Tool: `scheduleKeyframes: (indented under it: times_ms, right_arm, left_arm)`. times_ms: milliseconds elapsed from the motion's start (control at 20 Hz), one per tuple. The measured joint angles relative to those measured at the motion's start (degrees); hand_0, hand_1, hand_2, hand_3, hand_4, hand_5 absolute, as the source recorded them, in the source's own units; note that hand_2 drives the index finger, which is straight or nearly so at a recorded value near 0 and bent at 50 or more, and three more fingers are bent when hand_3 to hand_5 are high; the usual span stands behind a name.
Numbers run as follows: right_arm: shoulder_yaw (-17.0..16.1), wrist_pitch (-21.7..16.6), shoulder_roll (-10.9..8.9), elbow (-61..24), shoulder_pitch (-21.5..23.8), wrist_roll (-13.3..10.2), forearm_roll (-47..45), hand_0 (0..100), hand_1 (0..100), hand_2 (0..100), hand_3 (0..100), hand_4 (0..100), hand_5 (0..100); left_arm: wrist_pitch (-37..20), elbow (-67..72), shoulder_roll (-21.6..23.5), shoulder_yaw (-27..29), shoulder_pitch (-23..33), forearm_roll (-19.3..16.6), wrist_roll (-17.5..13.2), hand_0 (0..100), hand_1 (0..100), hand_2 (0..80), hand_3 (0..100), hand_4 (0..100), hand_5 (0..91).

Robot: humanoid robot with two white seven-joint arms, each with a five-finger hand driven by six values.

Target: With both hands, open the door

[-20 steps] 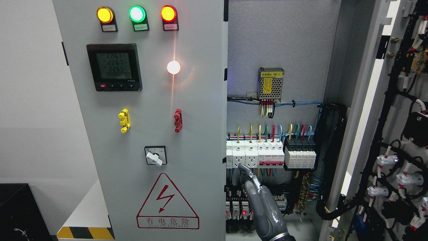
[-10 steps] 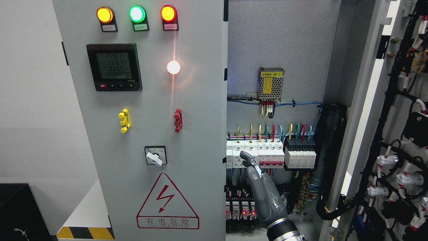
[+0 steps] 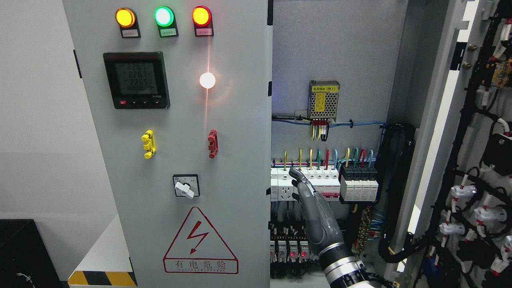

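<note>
Door point(image 3: 180, 160), grey, stands to the left of my fingers; its right edge runs just left of my hand, and I cannot tell whether the two touch. A second door point(image 3: 476, 160) hangs swung wide open well to the right, its inner face covered in black cabling and white connectors.

My right hand point(image 3: 314, 212) enters from the bottom edge, right of the middle, and reaches up into the open cabinet. My fingers point(image 3: 298, 176) are extended upward, close together, and clamped on nothing. Their tips lie in front of the row of white breakers point(image 3: 280, 186); contact cannot be confirmed from this angle. My left hand is out of view.

On the left door, up and left of my fingers: amber lamp point(image 3: 125, 17), green lamp point(image 3: 164, 16) and red lamp point(image 3: 201, 15), all lit. Below them sits a meter point(image 3: 136, 80) with a lit display, and a bright white light point(image 3: 207, 80). A yellow clip point(image 3: 148, 144) and a red clip point(image 3: 213, 143) sit lower. A rotary switch point(image 3: 186, 185) is level with my fingers, and a red hazard sign point(image 3: 201, 242) lies below it.

Inside the cabinet, a perforated power supply point(image 3: 324, 100) is mounted above my fingers. Black breakers point(image 3: 359, 184) stand to their right, and small relays point(image 3: 286, 248) with red indicator lights sit beside my wrist, lower left.
</note>
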Motion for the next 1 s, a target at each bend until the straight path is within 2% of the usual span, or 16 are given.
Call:
scheduleKeyframes:
  times_ms: [250,1001]
  right_arm:
    - [-0.24,1.58,0.0,1.53,-1.41,0.22,-1.33,19,0,0,0,0,0]
    - [-0.54,1.92,-0.34,3.7,-4.52,0.44,-7.31,19,0,0,0,0,0]
  left_arm:
    - [0.0,-0.07,0.08,0.04,0.0,0.0,0.0,0,0,0.0,0,0,0.0]
    - [0.01,-0.23,0.37,0.02,0.0,0.05,-0.02,0,0,0.0,0,0,0.0]
